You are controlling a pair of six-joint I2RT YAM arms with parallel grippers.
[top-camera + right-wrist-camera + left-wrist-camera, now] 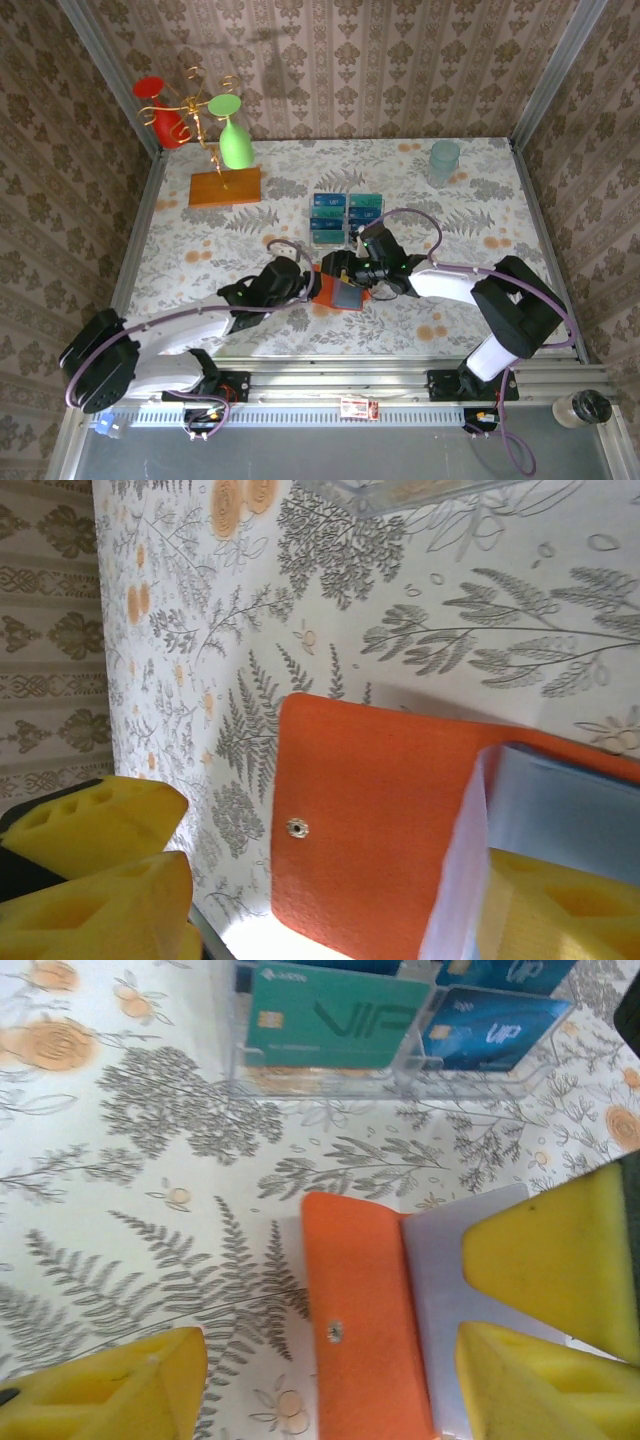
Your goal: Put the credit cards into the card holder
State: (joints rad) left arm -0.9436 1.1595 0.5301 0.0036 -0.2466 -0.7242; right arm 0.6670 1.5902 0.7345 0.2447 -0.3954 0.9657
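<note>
Lying open toward the bench's near edge, card holder (365,1330) looks light, floppy; pinch its orange flap edge. Left end effector (330,1365) and right end effector (330,890) both gape wide, gripping nothing.

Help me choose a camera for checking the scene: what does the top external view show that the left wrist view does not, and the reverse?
Top external adds the wooden slab with its rack, the green glass, the red glass and a clear cup at the far right. Left wrist adds close detail: the snap stud on the card holder and VIP lettering on a teal card. Both show the card holder lying open and the credit cards in the clear tray.
</note>
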